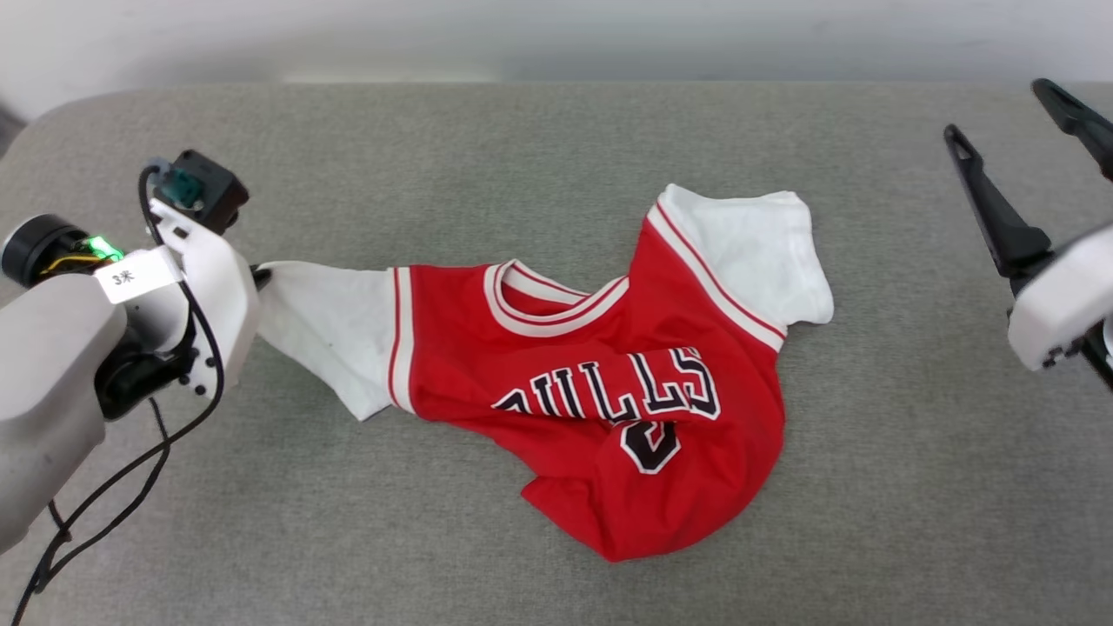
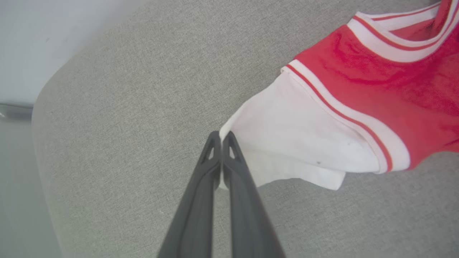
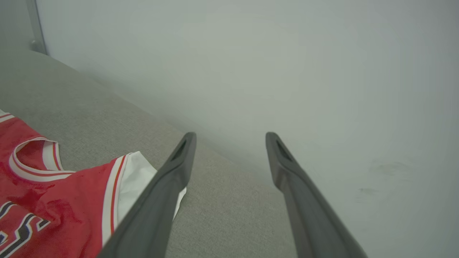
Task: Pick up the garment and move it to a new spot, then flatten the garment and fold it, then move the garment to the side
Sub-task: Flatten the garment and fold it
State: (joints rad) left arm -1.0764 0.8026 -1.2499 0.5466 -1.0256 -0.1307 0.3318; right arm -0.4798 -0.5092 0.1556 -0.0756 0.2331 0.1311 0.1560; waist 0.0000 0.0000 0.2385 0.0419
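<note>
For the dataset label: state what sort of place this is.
Probably a robot test bench, not a home: a grey fabric-covered table against a bare pale wall, with one red jersey T-shirt laid out.

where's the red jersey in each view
Head view: red jersey crumpled at centre, lettering up.
Left wrist view: jersey at right, its white sleeve pinched in the shut left gripper.
Right wrist view: jersey in the lower left corner.
Shared landmark: the striped collar.
</note>
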